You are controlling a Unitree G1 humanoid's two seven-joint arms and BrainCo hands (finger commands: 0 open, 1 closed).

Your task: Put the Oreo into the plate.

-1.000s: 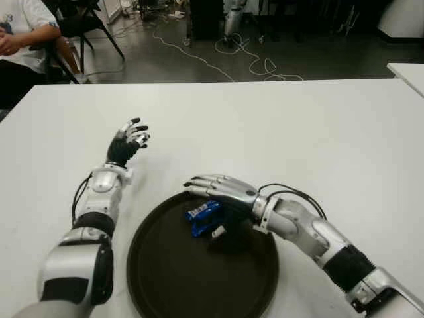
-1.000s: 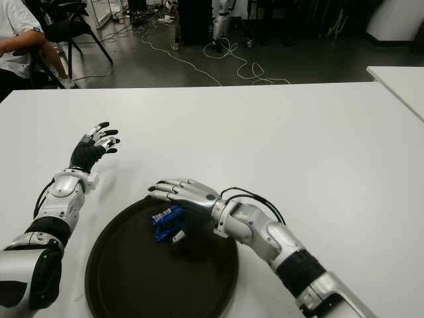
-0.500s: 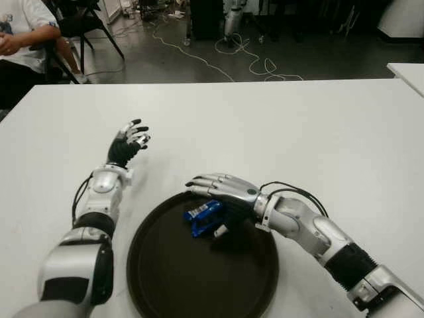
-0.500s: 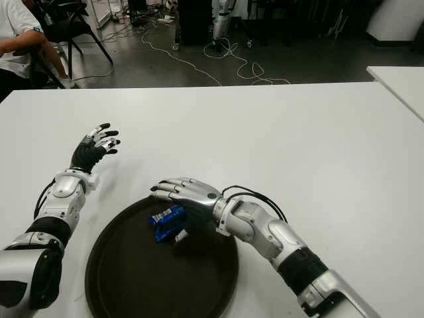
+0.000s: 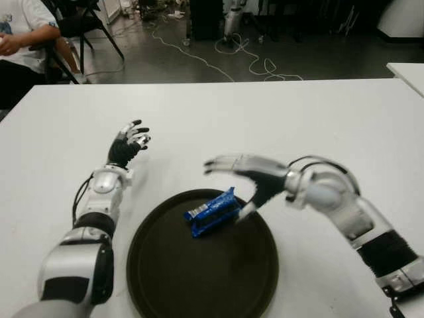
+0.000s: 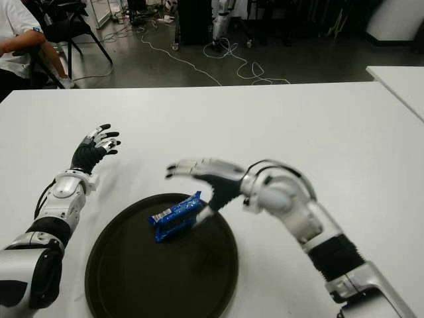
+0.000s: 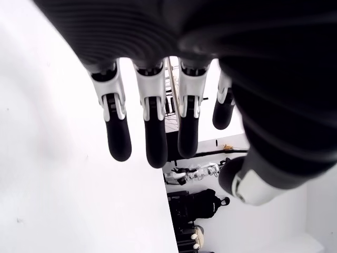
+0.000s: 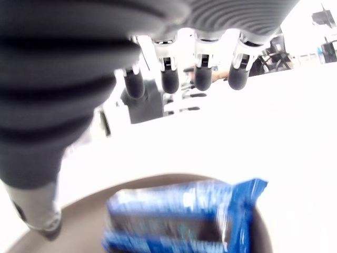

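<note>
A blue Oreo packet [image 5: 212, 211] lies in the far part of the dark round plate [image 5: 199, 278] at the table's near edge. My right hand [image 5: 242, 173] hovers above the plate's far right rim, fingers spread, holding nothing; the packet [image 8: 184, 224] lies below and apart from its fingertips in the right wrist view. My left hand [image 5: 129, 142] shows over the white table to the left of the plate, fingers relaxed and empty.
The white table [image 5: 265, 119] stretches wide beyond the plate. A seated person [image 5: 20, 40] and a chair are past the table's far left corner. Cables lie on the dark floor behind. Another white table's corner [image 5: 407, 69] shows at the right.
My right hand has let go of the Oreo packet and risen up and to the right, away from it. The packet stays lying in the plate. The left hand has not moved.
</note>
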